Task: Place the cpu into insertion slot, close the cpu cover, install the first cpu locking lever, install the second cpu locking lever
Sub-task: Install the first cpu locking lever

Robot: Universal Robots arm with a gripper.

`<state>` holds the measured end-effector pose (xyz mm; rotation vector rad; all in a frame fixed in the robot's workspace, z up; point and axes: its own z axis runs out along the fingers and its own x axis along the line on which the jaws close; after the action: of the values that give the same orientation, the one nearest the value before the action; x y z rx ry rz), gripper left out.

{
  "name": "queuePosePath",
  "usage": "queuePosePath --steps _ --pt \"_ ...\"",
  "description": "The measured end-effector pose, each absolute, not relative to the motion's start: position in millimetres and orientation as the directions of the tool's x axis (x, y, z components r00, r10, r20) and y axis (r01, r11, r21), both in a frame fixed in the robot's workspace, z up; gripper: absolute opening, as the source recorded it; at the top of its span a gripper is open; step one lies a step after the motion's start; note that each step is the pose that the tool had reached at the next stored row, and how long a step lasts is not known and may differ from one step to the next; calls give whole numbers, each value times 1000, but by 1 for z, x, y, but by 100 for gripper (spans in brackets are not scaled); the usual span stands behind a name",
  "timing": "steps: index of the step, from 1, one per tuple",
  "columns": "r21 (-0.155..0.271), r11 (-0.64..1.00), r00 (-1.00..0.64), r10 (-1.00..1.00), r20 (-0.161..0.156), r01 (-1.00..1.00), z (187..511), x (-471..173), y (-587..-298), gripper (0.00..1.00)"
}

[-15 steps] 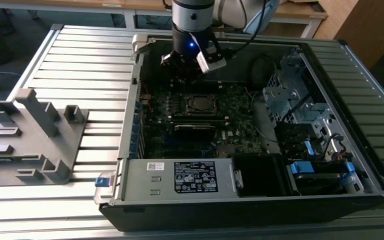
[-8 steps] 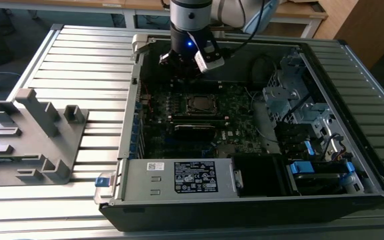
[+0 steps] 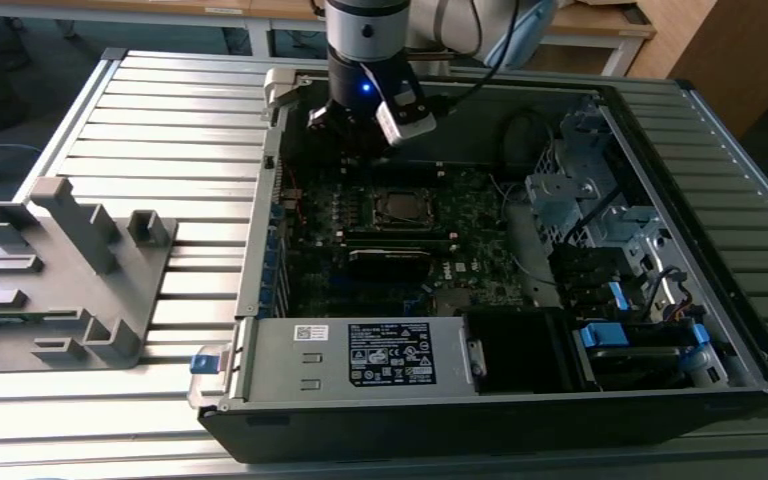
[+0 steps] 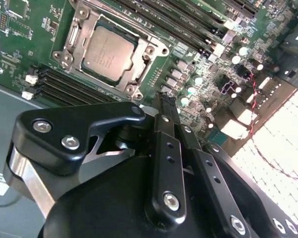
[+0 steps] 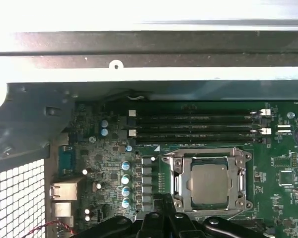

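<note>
My gripper [image 4: 164, 101], pressed together and empty, likely serves as one narrow pusher. In the exterior view the cpu [image 3: 404, 207] lies at five o'clock from it, under the lowered cpu cover [image 5: 207, 153].

Silver-grey arm [image 3: 364, 25], blue light [image 3: 364, 90], black cable [image 3: 498, 55], black jaws, silver screw heads [image 4: 71, 143]
</note>
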<state>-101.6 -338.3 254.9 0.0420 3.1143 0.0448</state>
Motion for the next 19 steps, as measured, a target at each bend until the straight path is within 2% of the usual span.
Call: queuePosePath --steps 3,11,15,19 --pt "77 997 -999 29 -26 27 255 -103 -339 11" --pt "87 996 -999 29 -37 26 254 -120 -339 11" --pt "134 991 -999 31 -37 26 254 -123 -339 11" --pt "148 989 -999 31 -37 26 254 -123 -339 11"
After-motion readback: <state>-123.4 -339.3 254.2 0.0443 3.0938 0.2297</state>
